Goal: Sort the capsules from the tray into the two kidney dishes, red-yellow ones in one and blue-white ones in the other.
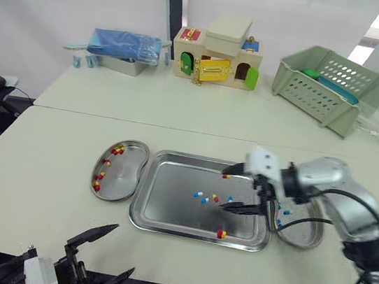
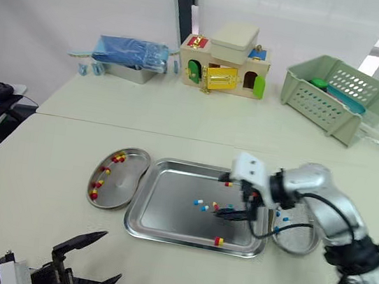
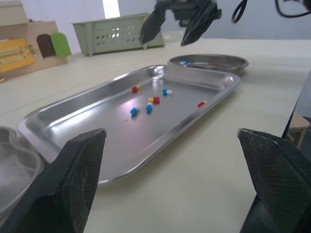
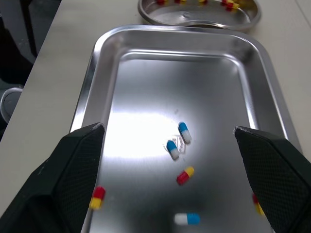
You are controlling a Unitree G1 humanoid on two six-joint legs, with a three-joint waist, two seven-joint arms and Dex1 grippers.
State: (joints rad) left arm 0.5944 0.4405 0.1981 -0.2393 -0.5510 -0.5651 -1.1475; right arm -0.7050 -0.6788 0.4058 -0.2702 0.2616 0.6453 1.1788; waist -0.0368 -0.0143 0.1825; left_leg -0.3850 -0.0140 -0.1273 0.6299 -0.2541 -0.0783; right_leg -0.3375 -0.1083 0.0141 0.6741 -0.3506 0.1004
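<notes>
Both head views look forward and down from above the near edge of the surface (image 1: pixel 42 185), at mid-distance, with the tray (image 1: pixel 166 206) at lower centre of frame. Left wrist view sits low and close, facing across the tray toward the right gripper (image 3: pixel 166 41). Right wrist view looks steeply down, close over the tray. All four views share the tray.
</notes>
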